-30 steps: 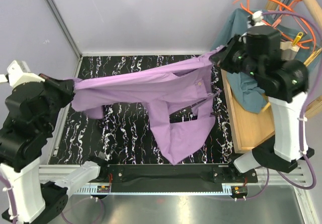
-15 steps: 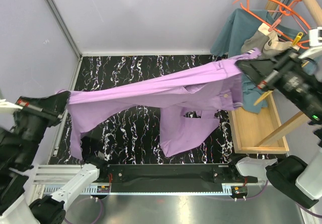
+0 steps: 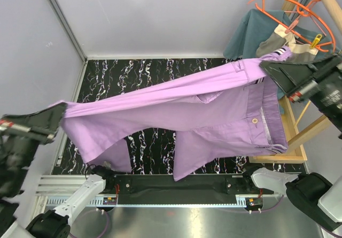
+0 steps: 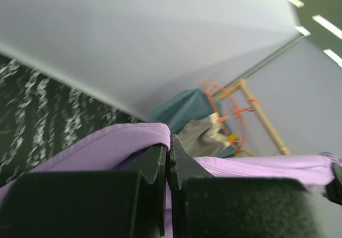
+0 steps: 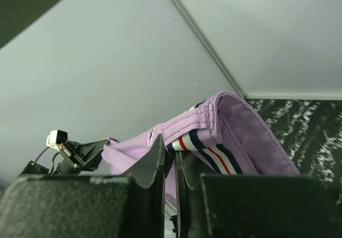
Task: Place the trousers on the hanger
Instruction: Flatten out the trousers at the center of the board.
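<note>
My left gripper is pinched tight on a leg end of the trousers, soft lilac woven cloth. My right gripper is nipped nearly closed on the waistband, whose lining is striped white, navy and red. Both arms reach high and wide apart, so the trousers hang stretched in the air above the black, white-veined table, one leg drooping, a pale round button near the fly

lilac trousers taut in midair; striped waistband rightward
</note>
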### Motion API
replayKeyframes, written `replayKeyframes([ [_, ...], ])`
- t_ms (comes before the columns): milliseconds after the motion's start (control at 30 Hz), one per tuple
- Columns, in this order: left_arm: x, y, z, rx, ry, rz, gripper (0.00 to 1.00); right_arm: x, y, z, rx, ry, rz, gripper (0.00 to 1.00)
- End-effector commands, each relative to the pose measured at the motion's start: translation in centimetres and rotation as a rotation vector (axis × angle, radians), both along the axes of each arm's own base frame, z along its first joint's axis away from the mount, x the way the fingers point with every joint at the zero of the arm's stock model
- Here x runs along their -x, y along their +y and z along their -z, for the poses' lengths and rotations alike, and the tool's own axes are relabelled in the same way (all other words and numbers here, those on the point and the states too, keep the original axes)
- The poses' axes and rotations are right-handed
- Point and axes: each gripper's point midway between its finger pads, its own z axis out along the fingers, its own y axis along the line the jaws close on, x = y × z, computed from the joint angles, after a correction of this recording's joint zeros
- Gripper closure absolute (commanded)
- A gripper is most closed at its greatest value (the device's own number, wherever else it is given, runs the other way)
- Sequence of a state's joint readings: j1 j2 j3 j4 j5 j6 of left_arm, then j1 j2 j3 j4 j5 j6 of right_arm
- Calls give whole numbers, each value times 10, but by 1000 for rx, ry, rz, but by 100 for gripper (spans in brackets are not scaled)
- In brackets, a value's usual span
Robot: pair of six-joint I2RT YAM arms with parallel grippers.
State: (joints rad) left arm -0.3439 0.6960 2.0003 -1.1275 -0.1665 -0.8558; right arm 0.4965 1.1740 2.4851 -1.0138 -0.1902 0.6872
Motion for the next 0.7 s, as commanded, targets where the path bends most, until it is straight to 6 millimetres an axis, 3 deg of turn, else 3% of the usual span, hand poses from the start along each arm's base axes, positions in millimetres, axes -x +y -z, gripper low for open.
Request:
replayKeyframes([
  [0, -41, 27, 77, -139, 269, -221, 100, -45, -35, -23, -59, -87, 298, 100],
  [33, -51, 22, 93, -171, 323, -209, 100, -67, -27, -7, -11, -48, 315, 100],
  [67, -67, 12, 121, -216, 410, -185, 100, -87, -20, 3, 20, -21, 330, 100],
  [267, -124, -18, 216, -374, 703, -103, 100, -199, 1, 82, 291, 102, 501, 100],
  [333, -139, -21, 220, -380, 697, -112, 100, -232, 3, 111, 379, 132, 555, 100],
  [400, -155, -25, 239, -412, 745, -114, 100, -270, 13, 135, 401, 160, 554, 100],
  [433, -163, -26, 242, -437, 752, -111, 100, -301, 12, 160, 428, 205, 569, 100],
  [500, -181, -30, 259, -487, 825, -105, 100, -329, 15, 179, 440, 239, 568, 100],
  [533, -189, -31, 265, -503, 847, -109, 100, -354, 17, 203, 459, 282, 571, 100],
  [600, -201, -32, 281, -529, 884, -107, 100, -379, 20, 224, 472, 315, 567, 100],
  [633, -212, -38, 295, -535, 919, -83, 100, -388, 20, 222, 472, 311, 569, 100],
  [667, -217, -37, 304, -530, 945, -80, 100, -410, 26, 252, 519, 355, 559, 100],
])
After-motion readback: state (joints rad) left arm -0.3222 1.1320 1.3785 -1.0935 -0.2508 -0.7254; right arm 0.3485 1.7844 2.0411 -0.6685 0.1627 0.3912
